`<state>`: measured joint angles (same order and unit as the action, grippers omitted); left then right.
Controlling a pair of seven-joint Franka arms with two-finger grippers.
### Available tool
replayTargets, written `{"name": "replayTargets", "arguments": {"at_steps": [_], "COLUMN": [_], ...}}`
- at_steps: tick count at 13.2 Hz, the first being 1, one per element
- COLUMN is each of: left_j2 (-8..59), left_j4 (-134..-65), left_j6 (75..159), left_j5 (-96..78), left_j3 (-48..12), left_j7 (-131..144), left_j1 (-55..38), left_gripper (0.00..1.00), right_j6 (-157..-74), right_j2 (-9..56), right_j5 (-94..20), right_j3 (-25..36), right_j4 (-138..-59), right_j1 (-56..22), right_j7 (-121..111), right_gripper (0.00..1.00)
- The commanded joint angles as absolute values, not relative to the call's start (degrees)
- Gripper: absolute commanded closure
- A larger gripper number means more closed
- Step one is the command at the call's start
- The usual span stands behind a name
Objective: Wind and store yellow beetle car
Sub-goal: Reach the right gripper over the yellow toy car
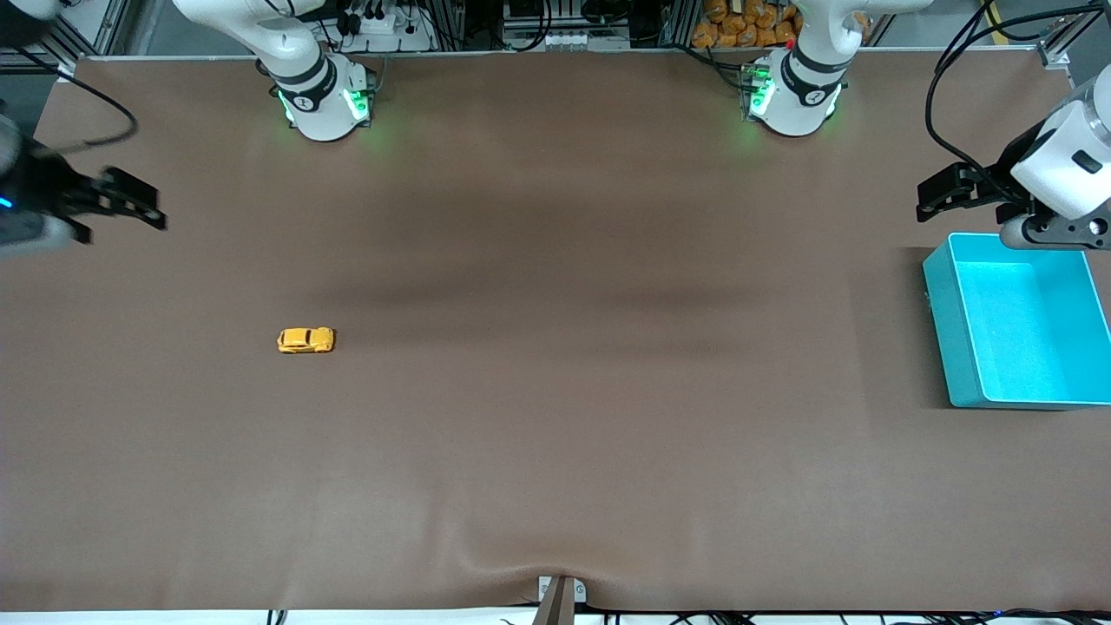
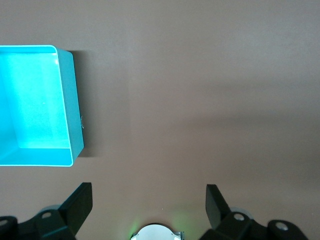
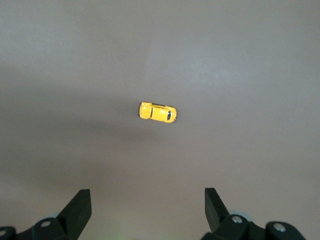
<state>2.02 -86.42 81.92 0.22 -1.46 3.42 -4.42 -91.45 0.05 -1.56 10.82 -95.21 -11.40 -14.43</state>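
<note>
The yellow beetle car point(image 1: 305, 340) stands on its wheels on the brown table, toward the right arm's end. It also shows in the right wrist view point(image 3: 157, 112), small and well apart from the fingers. My right gripper point(image 1: 147, 207) hangs open and empty over the table at the right arm's end; its own view point(image 3: 147, 200) shows the jaws wide apart. My left gripper point(image 1: 933, 201) hangs open and empty over the table beside the turquoise bin point(image 1: 942, 330). In the left wrist view the gripper point(image 2: 148, 200) is open, with the bin point(image 2: 71, 100) off to one side.
The turquoise bin is empty and sits at the left arm's end of the table. The two arm bases point(image 1: 325, 100) point(image 1: 794, 95) stand along the table's edge farthest from the front camera. A small bracket point(image 1: 560, 595) sits at the edge nearest it.
</note>
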Motion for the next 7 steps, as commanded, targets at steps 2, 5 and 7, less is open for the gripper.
{"name": "replayTargets", "arguments": {"at_steps": [2,5,7], "left_j2": [1.67,1.76,1.76], "left_j4": [-86.31,-86.31,-86.31], "left_j6": [81.21,81.21,81.21], "left_j5": [0.0,0.0,0.0], "left_j3": [-1.14,-1.14,-1.14], "left_j7": [3.43,3.34,3.25], "left_j1": [-4.48,-4.39,-4.39], "left_gripper": [0.0,0.0,0.0], "right_j6": [-101.58,-104.06,-106.16], "right_j2": [2.01,7.1,9.57], "right_j5": [-2.2,-2.28,-2.37], "right_j3": [11.07,11.07,10.9], "right_j4": [-103.87,-104.77,-105.72], "right_j1": [-11.6,-11.51,-11.86], "right_j7": [-29.67,-40.66,-46.29], "right_gripper": [0.0,0.0,0.0]}}
